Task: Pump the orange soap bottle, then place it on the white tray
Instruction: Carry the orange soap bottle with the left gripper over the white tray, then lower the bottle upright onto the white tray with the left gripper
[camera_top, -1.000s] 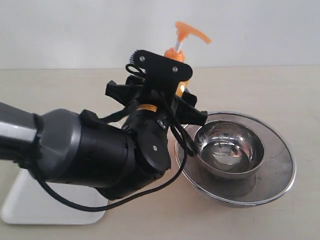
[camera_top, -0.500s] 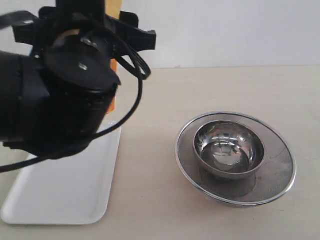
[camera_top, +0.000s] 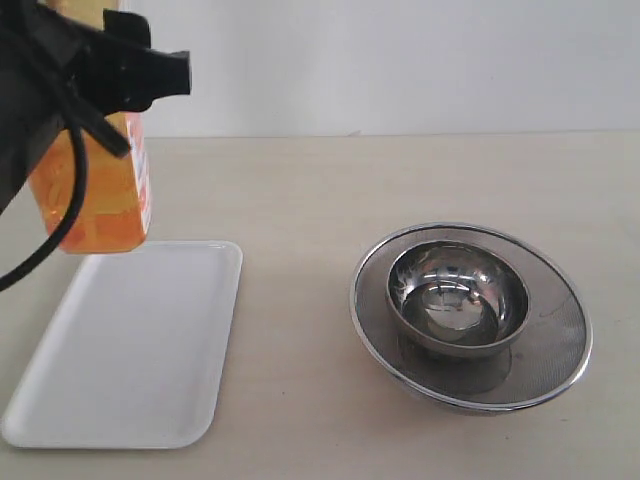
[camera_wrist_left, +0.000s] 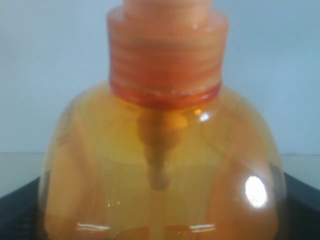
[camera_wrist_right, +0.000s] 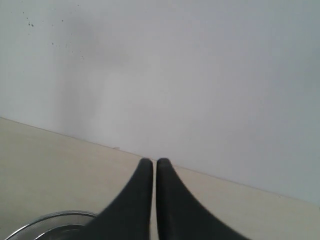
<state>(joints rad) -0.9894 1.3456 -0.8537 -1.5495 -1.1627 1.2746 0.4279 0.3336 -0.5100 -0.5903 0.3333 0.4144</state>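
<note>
1. my left gripper (camera_top: 95, 75) is clamped on the orange soap bottle (camera_top: 110, 200); in the left wrist view my black fingers (camera_wrist_left: 17, 205) show on either side of its rounded shoulder; its ribbed orange collar (camera_wrist_left: 165, 55) fills the upper middle; the dip tube shows through the translucent wall.
2. the bottle hangs in my grip at the far left of the exterior view, leaning a little; a black cable (camera_top: 84, 170) loops across its front; a white label with red print (camera_top: 146, 195) runs down the side that faces the bowl; the pump head is cut off by the top of that view.
3. the bottle's base is over the far end of the white tray (camera_top: 130, 350); the base hangs well above the tray, not touching it.
4. the tray lies flat on the beige table (camera_top: 330, 190), its long side running from near to far.
5. my right gripper (camera_wrist_right: 154, 167) has its two black fingers pressed together with only a hairline between them; nothing is pinched there; it points across the table toward the white wall (camera_wrist_right: 200, 75).
6. a steel bowl (camera_top: 458, 295) sits inside a mesh strainer (camera_top: 560, 340), well apart from the tray on the table's right side; a bit of the strainer's rim shows beside my right gripper in the right wrist view.
</note>
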